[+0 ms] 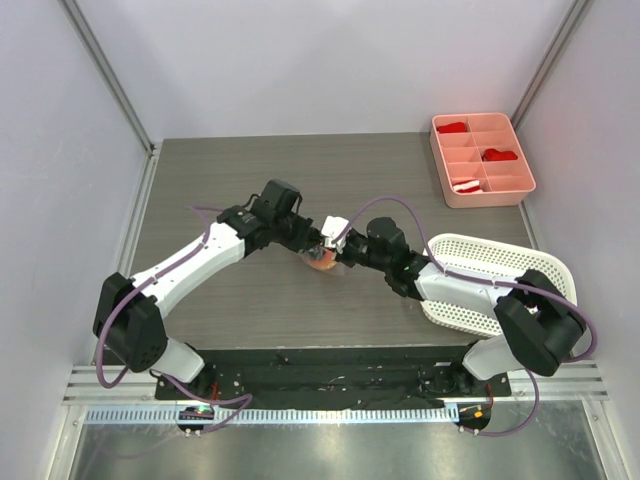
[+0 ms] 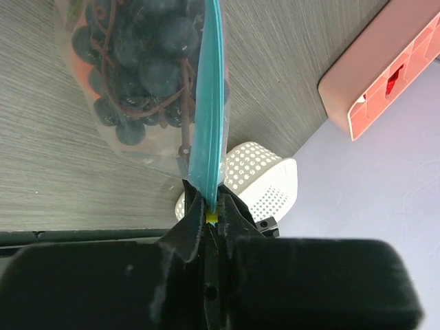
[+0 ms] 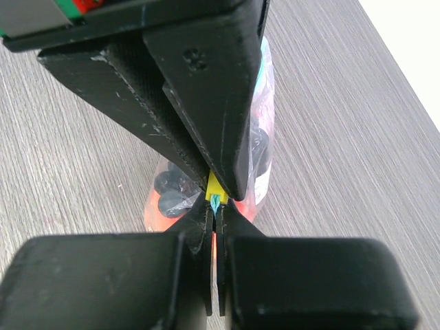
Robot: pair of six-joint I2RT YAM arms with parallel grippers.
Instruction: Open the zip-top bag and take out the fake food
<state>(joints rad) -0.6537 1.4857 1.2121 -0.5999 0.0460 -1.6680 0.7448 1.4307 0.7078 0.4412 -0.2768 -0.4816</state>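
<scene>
The zip-top bag point(image 1: 322, 262) hangs between both grippers above the middle of the table. In the left wrist view its teal zip strip point(image 2: 208, 103) runs up from my fingers, with a black berry cluster point(image 2: 148, 65) inside the clear plastic. My left gripper point(image 2: 212, 210) is shut on the strip at its yellow slider point(image 2: 213, 216). My right gripper point(image 3: 216, 206) is shut on the teal end of the strip, right beside the left gripper's fingers point(image 3: 206, 103). An orange fruit point(image 3: 159, 213) and black berries point(image 3: 172, 189) show through the bag. In the top view the left gripper point(image 1: 315, 240) and the right gripper point(image 1: 345, 250) meet.
A white perforated basket point(image 1: 505, 285) lies at the right under my right arm and also shows in the left wrist view point(image 2: 265, 172). A pink divided tray point(image 1: 483, 160) with red-and-white bits stands at the far right corner. Grey walls close in the table.
</scene>
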